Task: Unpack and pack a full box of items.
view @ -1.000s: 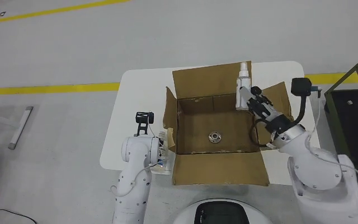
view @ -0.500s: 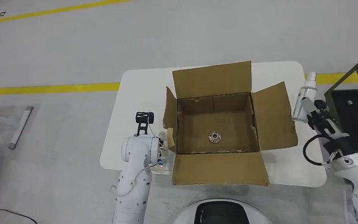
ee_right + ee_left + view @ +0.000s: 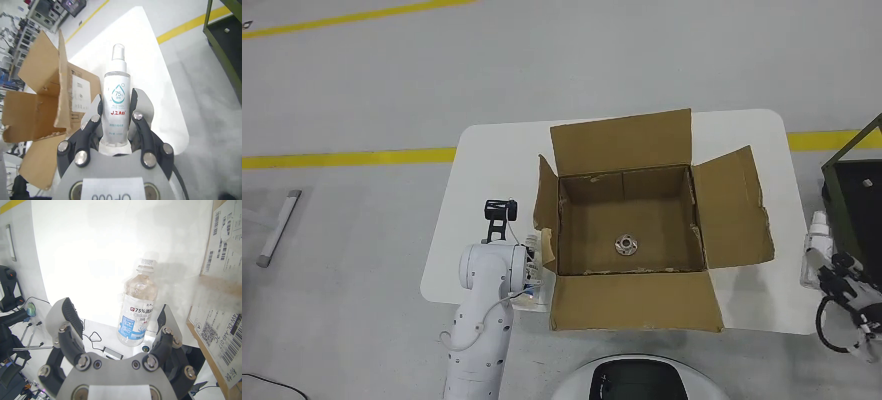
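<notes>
– What has your right pincer got?

– My right pincer (image 3: pixel 115 106) is clamped on the lower body of the spray bottle (image 3: pixel 117 83), out past the right edge of the tabletop (image 3: pixel 160 85) and well apart from the open box (image 3: pixel 622 140).

– Is that grip safe?

– I'd judge so. It's light, stiff plastic, but smooth enough to slip. The wide body is the place to grip, never the thin nozzle neck.

– And the left?

– My left pincer (image 3: pixel 115 311) gapes wide and grips nothing. A clear bottle (image 3: pixel 139 306) sits just beyond it, perhaps brushing one finger; I can't tell.
</notes>
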`<move>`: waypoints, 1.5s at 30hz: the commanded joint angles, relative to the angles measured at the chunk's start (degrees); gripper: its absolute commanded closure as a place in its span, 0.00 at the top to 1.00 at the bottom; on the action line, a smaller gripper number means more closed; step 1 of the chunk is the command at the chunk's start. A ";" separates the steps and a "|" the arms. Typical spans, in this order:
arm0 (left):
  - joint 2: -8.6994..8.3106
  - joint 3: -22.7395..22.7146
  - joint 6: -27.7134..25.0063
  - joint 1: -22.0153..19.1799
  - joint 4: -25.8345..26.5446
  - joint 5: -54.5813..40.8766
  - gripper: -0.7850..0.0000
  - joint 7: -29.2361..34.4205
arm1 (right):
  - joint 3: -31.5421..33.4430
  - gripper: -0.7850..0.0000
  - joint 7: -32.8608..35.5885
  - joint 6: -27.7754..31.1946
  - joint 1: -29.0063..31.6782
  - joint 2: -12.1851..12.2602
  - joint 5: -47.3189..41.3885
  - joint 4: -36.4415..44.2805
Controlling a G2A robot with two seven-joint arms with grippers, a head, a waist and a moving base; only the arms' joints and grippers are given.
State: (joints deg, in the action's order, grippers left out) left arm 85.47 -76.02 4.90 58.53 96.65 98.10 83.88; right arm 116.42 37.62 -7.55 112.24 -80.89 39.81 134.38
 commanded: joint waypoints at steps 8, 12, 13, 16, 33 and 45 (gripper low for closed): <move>0.00 0.00 0.00 0.00 0.00 0.00 1.00 0.00 | -6.54 0.00 3.41 4.94 -3.37 1.32 18.66 -7.47; 0.00 0.00 0.00 0.00 0.00 0.00 1.00 0.00 | -8.95 0.00 5.46 6.77 -7.56 1.93 24.60 -10.94; 0.00 0.00 0.00 0.00 0.00 0.00 1.00 0.00 | -9.69 0.00 6.14 7.44 -8.41 2.06 25.83 -11.88; 0.00 0.00 0.00 0.00 0.00 0.00 1.00 0.00 | -11.61 0.00 7.66 9.09 -10.76 2.43 29.69 -14.31; 0.00 0.00 0.00 0.00 0.00 0.00 1.00 0.00 | -13.70 0.79 9.18 9.87 -13.46 3.13 29.14 -18.07; 0.00 0.00 0.00 0.00 0.00 0.00 1.00 0.00 | -3.02 0.16 2.83 -0.86 -16.76 3.04 13.56 -5.58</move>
State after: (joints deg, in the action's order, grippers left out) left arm 85.47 -76.02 4.90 58.53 96.65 98.10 83.88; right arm 112.42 40.81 -7.79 96.37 -77.91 54.43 127.15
